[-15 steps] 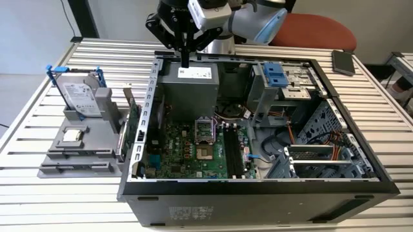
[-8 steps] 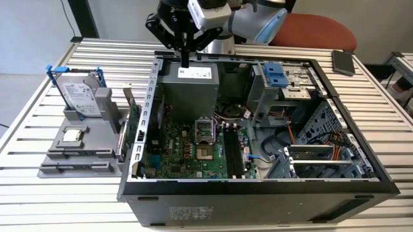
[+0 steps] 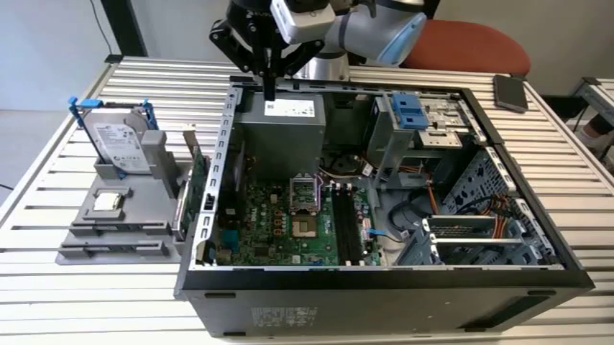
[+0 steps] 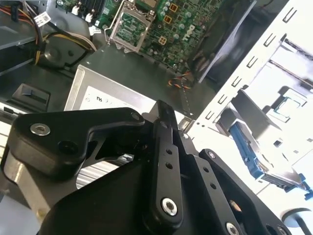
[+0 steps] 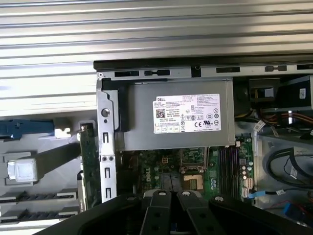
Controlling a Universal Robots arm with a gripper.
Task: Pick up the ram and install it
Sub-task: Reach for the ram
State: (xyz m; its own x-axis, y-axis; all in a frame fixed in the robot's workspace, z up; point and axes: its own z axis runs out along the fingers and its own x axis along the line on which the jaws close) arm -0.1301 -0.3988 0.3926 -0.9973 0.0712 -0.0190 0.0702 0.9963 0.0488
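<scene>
My gripper (image 3: pixel 272 88) hangs over the back of the open computer case (image 3: pixel 206 280), just above the grey power supply (image 3: pixel 283 126). Its two black fingers (image 4: pixel 165 142) lie pressed together with nothing between them. In the first wrist view the gripper (image 5: pixel 172 195) looks down on the power supply (image 5: pixel 176 115) and the green motherboard (image 5: pixel 161 169). The motherboard's black memory slots (image 3: pixel 347 224) run beside the processor socket (image 3: pixel 305 210). The ram is out of view.
A grey holder (image 3: pixel 115 237) at the exterior view's left carries a silver hard drive with blue rails (image 3: pixel 120 144) and an upright green expansion card (image 3: pixel 197 187) with a metal bracket. A drive cage (image 3: pixel 413 122) and cables occupy the case's right side. A red chair (image 3: pixel 470 43) stands behind the table.
</scene>
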